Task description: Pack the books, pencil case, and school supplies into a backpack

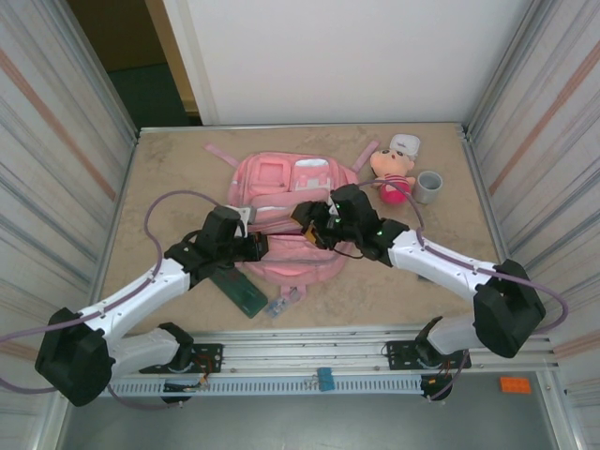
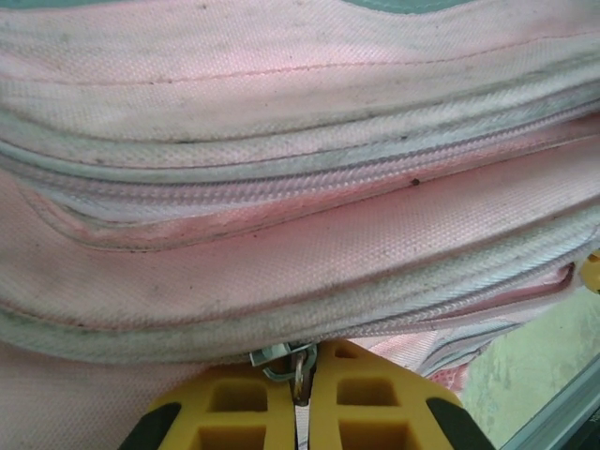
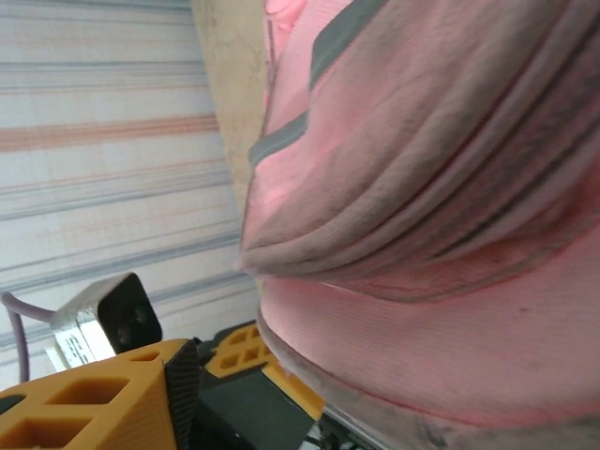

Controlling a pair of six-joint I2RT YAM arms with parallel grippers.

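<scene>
The left gripper is pinching the zipper pull at the backpack's near edge, jaws shut on it. A skewed tug risks the small tab slipping free. The right gripper, jaws parted, is crowding the same edge, where it could snag loose fabric. Both arms are reaching inward, elbows splayed. The pencil case and pen are lying on the counter just outside that edge.

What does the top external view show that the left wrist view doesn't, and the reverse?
Top external adds: the green pencil case and the clear pen lying on the table, the plush doll and the grey cup. Left wrist adds: a metal zipper pull pinched in the shut left tool. Both share: the pink backpack.
</scene>
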